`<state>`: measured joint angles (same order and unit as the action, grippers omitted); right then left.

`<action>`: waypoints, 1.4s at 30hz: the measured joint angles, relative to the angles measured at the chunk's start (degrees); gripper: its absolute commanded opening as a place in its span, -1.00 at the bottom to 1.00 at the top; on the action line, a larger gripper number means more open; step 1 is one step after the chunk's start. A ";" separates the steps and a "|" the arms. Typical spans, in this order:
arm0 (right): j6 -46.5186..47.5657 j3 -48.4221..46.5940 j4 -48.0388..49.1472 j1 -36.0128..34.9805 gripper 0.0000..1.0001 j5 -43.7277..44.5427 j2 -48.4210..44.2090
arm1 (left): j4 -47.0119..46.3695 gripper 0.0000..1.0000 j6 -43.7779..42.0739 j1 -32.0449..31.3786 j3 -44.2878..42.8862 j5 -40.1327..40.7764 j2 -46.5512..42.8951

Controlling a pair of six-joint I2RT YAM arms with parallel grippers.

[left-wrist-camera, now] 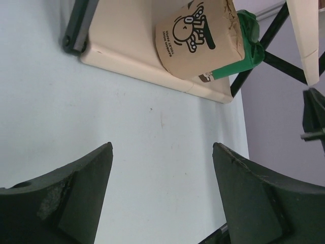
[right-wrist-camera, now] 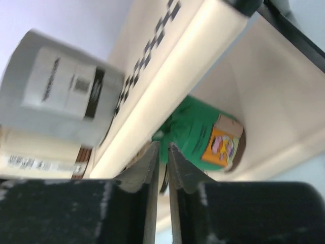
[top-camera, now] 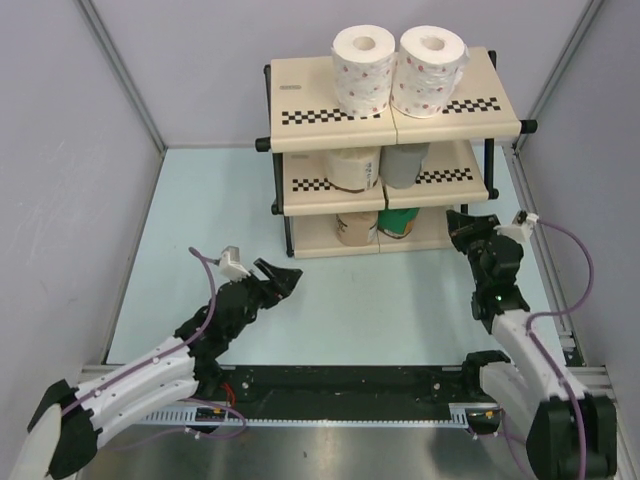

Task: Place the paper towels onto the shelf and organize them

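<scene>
The shelf stands at the back of the table. Two white red-dotted rolls stand on its top tier. A cream roll and a grey roll sit on the middle tier. A tan-brown roll and a green roll sit on the bottom tier. My left gripper is open and empty, in front of the shelf's left side. My right gripper is shut and empty, just right of the green roll. The left wrist view shows the tan-brown roll and the green roll.
Grey walls close in the left, back and right of the pale table. The shelf's black frame legs stand at its corners. The middle tier's edge runs just above my right fingers, with the grey roll and the cream roll on it.
</scene>
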<state>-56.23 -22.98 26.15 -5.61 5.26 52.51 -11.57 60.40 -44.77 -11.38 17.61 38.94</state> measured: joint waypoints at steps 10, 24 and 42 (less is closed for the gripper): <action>6.67 -1.49 -38.62 -0.61 0.88 -4.50 -31.82 | 24.41 0.99 0.87 0.00 -4.63 4.90 -13.64; 13.31 -10.69 -66.84 -1.01 0.99 -11.02 -36.20 | 50.38 1.00 9.01 -0.02 -11.74 8.87 -17.94; 13.90 -11.32 -71.47 -1.31 1.00 -11.56 -34.88 | 59.54 1.00 9.11 -0.11 -11.47 9.25 -33.09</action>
<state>-42.33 -34.30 -45.32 -6.92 -6.31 17.63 47.97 69.52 -44.88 -22.85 26.85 5.85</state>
